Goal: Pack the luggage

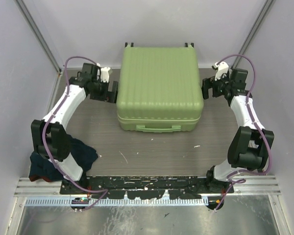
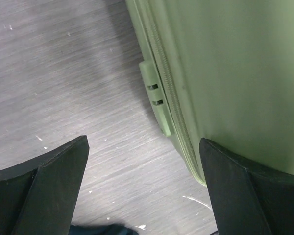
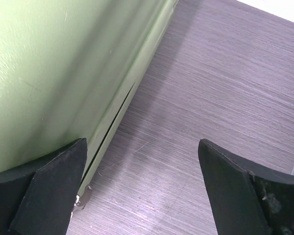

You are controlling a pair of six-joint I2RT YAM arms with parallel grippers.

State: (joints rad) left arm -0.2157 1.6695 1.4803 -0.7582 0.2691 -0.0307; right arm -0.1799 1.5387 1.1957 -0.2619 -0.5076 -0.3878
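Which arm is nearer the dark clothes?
Left. The left arm has its elbow right by the clothes at the table's near-left corner; the right arm stands opposite, right of the suitcase.

We are looking down on a table [image 1: 152, 152] whose dark grey wood-grain surface is showing a few white scuffs toward its near edge. Pale lilac-grey panels are closing it in: a back wall [image 1: 152, 19] and two side walls [image 1: 14, 73]. Metal struts [image 1: 39, 34] are slanting out from the far corners. Along the near edge an aluminium rail [image 1: 34, 186] is running, and below it a dull metal sheet [image 1: 137, 220] is catching soft, even light.
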